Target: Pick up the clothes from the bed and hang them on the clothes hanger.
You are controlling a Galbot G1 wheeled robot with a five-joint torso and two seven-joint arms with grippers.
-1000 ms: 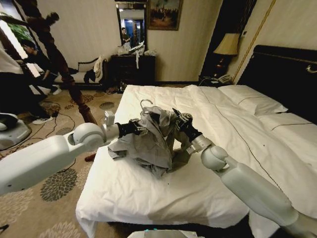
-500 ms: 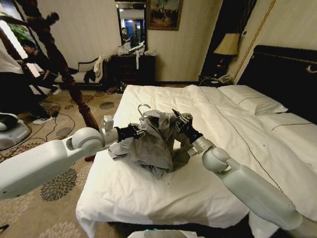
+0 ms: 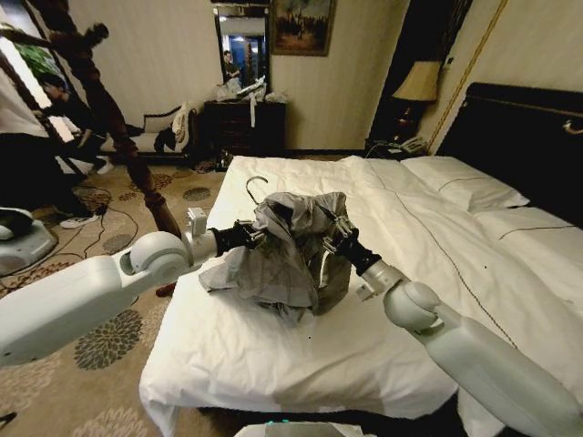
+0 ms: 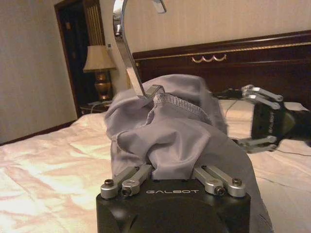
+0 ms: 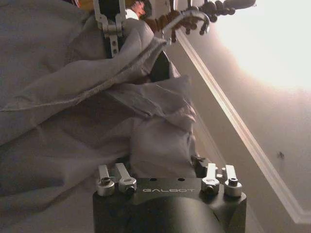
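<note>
The clothes, a light grey shirt (image 3: 290,248), hang bunched over the clothes hanger, whose metal hook (image 3: 252,186) sticks up at the shirt's left. The bundle is held a little above the bed (image 3: 273,355). My left gripper (image 3: 248,235) is shut on the shirt's left side. In the left wrist view its fingers vanish into the shirt (image 4: 175,136) below the hook (image 4: 125,48). My right gripper (image 3: 335,238) is pushed into the shirt's right side. Its fingers (image 4: 262,92) stand apart, and folds of the shirt (image 5: 155,141) lie between them.
White pillows (image 3: 465,182) and the black headboard (image 3: 519,137) lie at the right. A dark wooden post (image 3: 118,127) stands on the patterned carpet left of the bed. A lamp (image 3: 419,82) sits by the far corner. The duvet in front of the shirt is bare.
The left gripper carried the hanger and shirt slightly up and left. The right gripper opened and drew back slightly to the right.
</note>
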